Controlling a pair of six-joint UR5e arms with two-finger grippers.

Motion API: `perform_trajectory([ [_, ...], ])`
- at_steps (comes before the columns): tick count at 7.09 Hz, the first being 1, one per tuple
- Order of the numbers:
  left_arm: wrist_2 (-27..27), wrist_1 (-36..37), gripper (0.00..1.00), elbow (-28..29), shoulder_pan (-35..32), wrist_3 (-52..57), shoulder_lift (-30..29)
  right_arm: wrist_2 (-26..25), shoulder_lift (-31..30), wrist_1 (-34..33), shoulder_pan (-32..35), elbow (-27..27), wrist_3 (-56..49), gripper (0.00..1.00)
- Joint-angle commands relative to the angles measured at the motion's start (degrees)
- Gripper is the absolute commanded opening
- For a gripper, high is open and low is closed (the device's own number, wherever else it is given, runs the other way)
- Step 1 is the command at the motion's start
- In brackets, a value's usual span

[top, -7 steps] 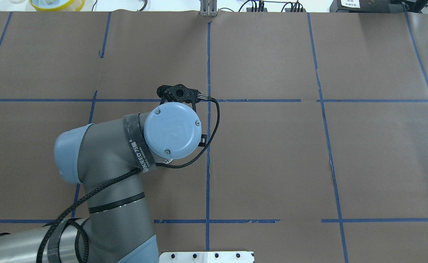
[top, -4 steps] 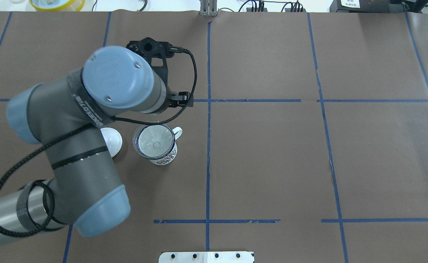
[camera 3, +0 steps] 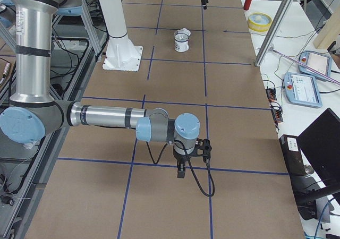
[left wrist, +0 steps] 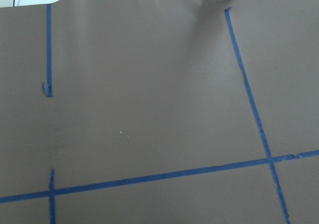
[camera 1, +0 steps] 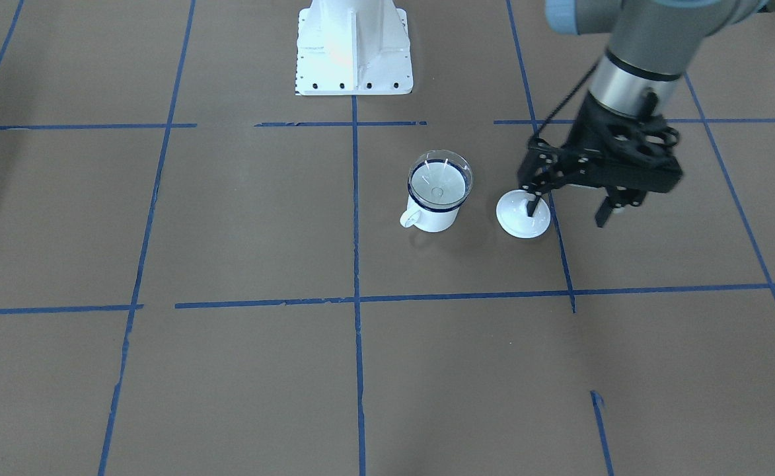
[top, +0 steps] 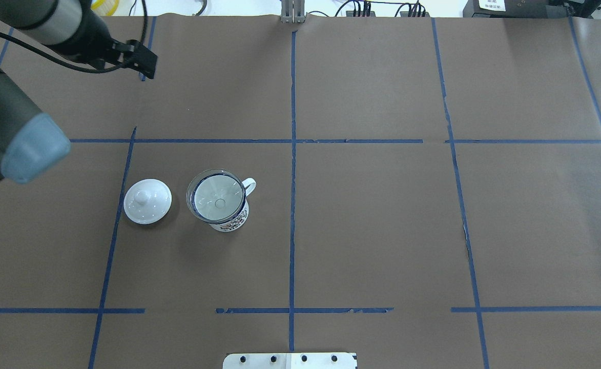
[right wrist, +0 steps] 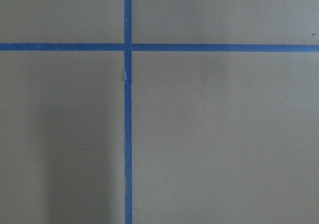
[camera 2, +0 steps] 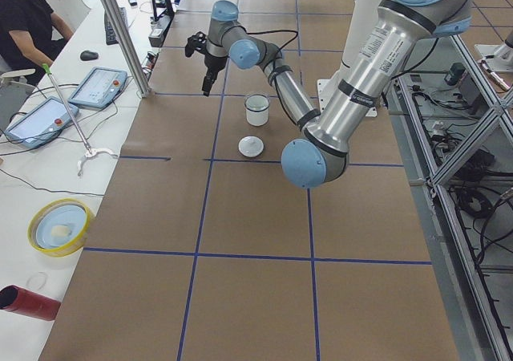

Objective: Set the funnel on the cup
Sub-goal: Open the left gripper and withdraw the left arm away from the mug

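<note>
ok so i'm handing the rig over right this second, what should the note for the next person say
Left gripper: open, empty, raised and off to the side of the cup.
Right gripper: hangs far from the cup; open or shut cannot be told.
Funnel: sits upright in the cup's mouth. A white lid lies beside the cup, not touching it.
Done: funnel is on the cup.
Left: nothing that shows, except perhaps parking the left arm.

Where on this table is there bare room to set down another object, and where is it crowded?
Free: all the table right of the centre tape line in the overhead view, and the near strip below the cup. Crowded: lid and cup with funnel side by side; the open left gripper hovers beyond them.
</note>
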Motion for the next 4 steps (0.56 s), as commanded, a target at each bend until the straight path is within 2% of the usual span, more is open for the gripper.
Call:
perform_trajectory([
  [1, -10.21, -0.87, 1.0, 4.28, -12.75, 20.98, 9.48, 0.0, -0.01, 0.0, 0.0, 0.0, 0.0, 1.0],
  [3, -13.84, -0.78, 1.0, 7.34, -23.12, 36.64, 20.47, 0.0, -0.01, 0.0, 0.0, 0.0, 0.0, 1.0],
  [4, -14.82, -0.78, 1.0, 8.84, -26.31, 42.19, 26.61, 0.0, -0.01, 0.0, 0.0, 0.0, 0.0, 1.0],
])
